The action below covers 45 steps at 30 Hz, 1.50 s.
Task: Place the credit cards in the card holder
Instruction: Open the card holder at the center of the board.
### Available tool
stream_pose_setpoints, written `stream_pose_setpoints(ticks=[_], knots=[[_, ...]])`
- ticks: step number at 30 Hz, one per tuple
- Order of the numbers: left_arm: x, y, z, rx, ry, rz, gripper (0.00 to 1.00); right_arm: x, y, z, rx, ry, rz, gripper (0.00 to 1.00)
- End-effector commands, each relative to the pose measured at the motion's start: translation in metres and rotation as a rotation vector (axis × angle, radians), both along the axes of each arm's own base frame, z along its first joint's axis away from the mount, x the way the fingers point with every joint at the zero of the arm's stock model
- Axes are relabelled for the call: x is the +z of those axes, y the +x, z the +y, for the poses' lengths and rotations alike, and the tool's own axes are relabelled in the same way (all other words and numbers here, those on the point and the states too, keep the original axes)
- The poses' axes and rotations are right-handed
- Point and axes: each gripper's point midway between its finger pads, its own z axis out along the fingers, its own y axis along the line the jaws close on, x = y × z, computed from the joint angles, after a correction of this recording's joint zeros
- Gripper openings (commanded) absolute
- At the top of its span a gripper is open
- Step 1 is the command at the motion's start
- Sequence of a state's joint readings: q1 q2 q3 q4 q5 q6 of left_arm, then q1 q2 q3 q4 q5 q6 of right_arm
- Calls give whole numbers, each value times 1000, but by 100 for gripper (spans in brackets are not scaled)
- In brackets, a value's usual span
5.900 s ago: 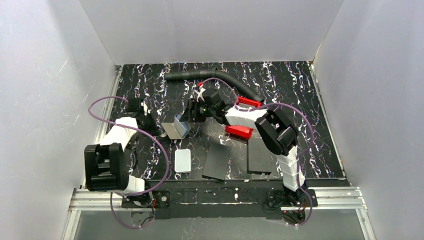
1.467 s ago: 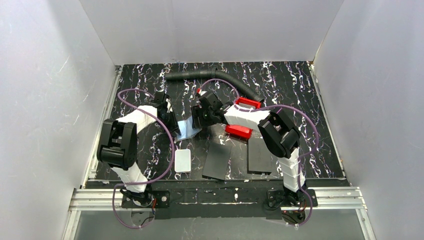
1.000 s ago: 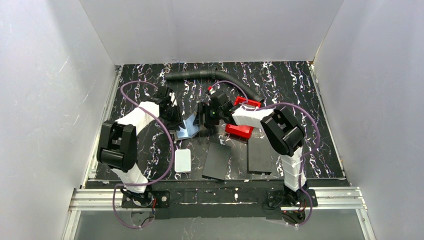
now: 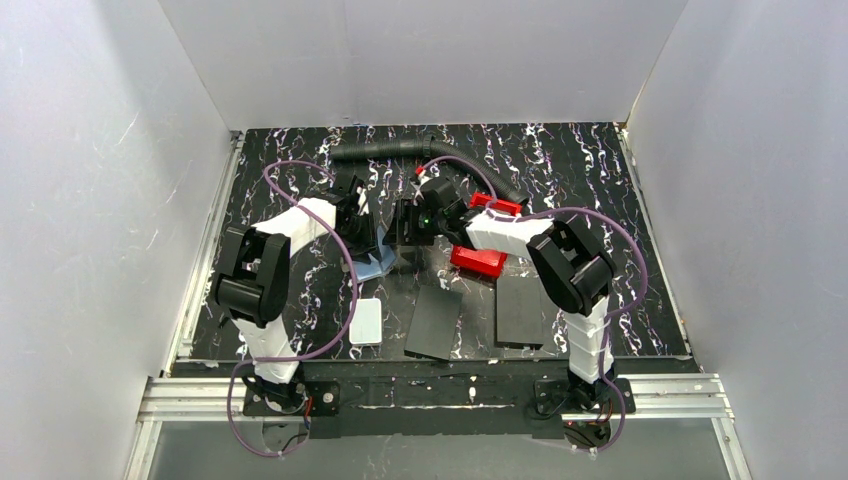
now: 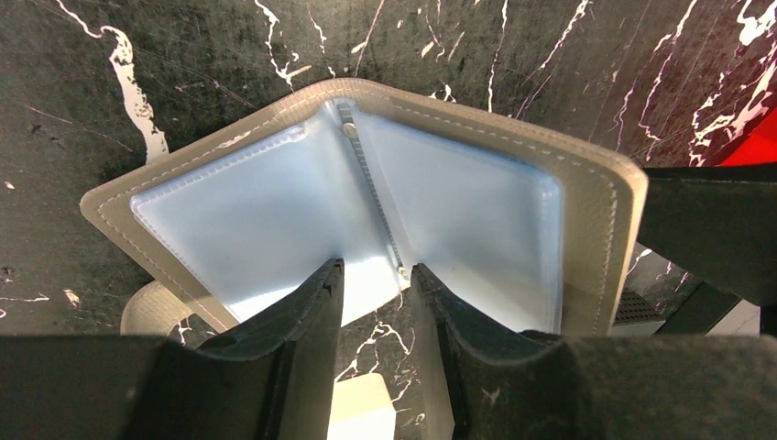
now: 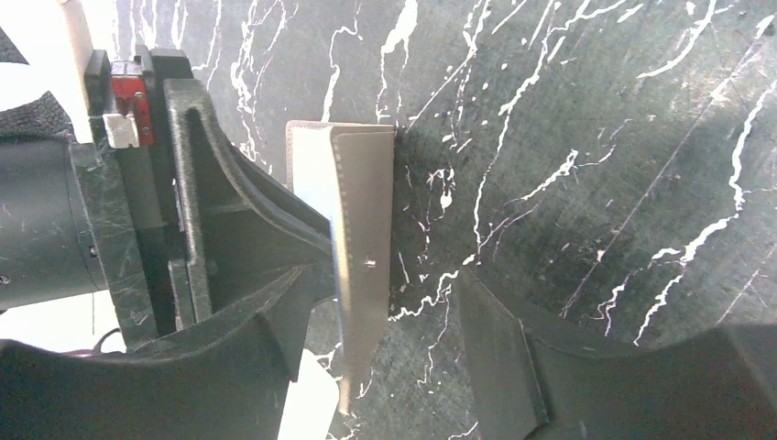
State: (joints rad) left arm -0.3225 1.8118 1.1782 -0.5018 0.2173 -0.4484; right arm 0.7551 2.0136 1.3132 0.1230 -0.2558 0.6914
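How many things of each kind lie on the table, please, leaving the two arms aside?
Flat black panels: 2
Black hose: 1
Red tray: 1, it seems, partly covered
White box: 1
Card holder: 1
Total: 6

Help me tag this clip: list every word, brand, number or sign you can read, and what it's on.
No text can be read in any view.
card holder: stitched rim and glossy inner pockets, no print.
white box, black panels, red tray: no marks visible from above; fine print would be too small to tell.
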Motion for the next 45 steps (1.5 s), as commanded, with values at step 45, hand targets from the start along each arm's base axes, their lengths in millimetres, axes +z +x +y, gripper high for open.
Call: stream_pose_setpoints(ticks=[45], knots=[[-32,-4,26,-8,174,84,46,0,3,-29,-10,-259,-141,62]])
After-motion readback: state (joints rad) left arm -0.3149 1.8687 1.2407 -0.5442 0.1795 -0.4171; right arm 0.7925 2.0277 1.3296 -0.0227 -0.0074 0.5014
